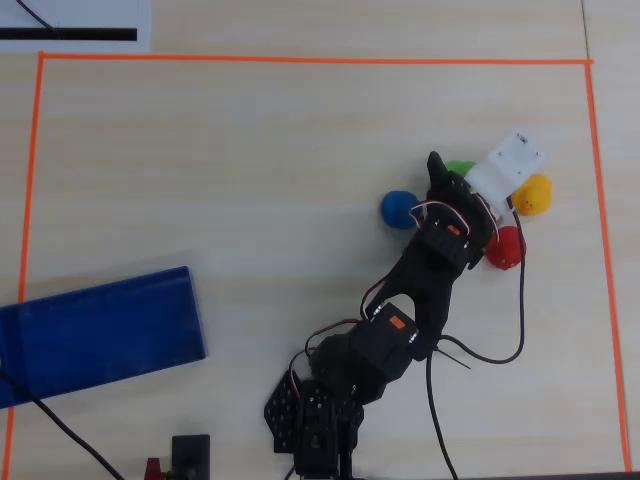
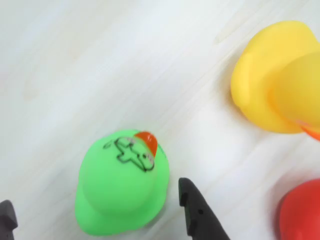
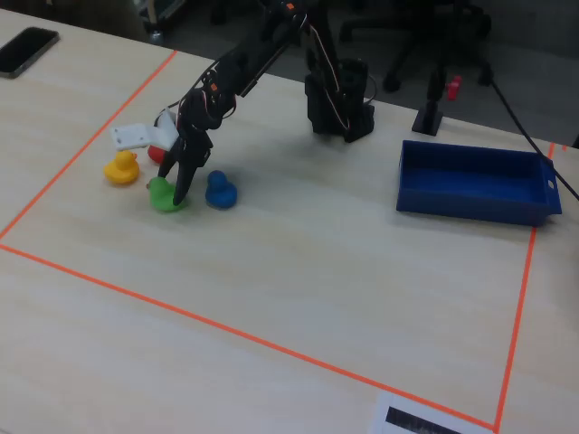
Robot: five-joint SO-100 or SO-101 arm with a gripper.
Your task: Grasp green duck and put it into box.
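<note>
The green duck (image 2: 122, 182) stands on the table, its orange beak pointing up in the wrist view. My gripper (image 2: 100, 215) is open and low over it, one dark finger (image 2: 197, 212) to the duck's right and the other (image 2: 7, 217) well to its left. In the overhead view only a sliver of the green duck (image 1: 461, 167) shows beside the gripper (image 1: 450, 172). In the fixed view the gripper (image 3: 176, 185) hangs over the green duck (image 3: 165, 197). The blue box (image 1: 100, 335) lies far away at the overhead view's lower left; it also shows in the fixed view (image 3: 475, 183).
A yellow duck (image 2: 280, 80), a red duck (image 2: 302, 210) and a blue duck (image 1: 399, 209) stand close around the green one. Orange tape (image 1: 300, 59) frames the work area. A cable (image 1: 500, 355) trails beside the arm.
</note>
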